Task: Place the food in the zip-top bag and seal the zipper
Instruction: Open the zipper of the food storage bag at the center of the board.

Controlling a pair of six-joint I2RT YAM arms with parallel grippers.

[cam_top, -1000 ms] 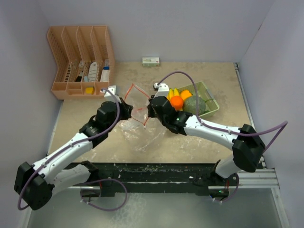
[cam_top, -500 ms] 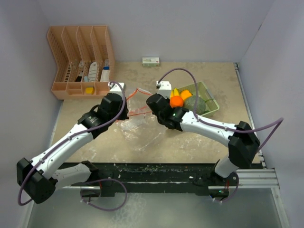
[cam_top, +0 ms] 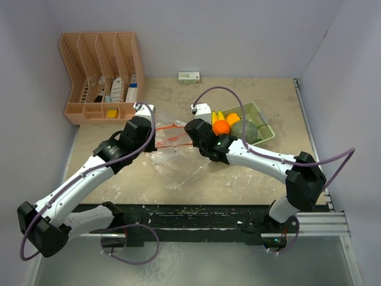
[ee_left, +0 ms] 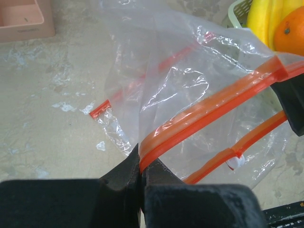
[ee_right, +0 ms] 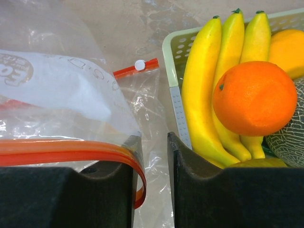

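While reaching diagonally inward over the worktop from the near-left corner, pinches the orange zipper strip of the zip-top bag in the left tool, clenched tight on it, above the surface. Comes in from the right with elbow bent low, right tool at the bag's opposite end, released: jaws parted, strip curling round one finger's outer face, ungripped. Shows the food, bananas and orange, in the pale green tray just beside the right tool.
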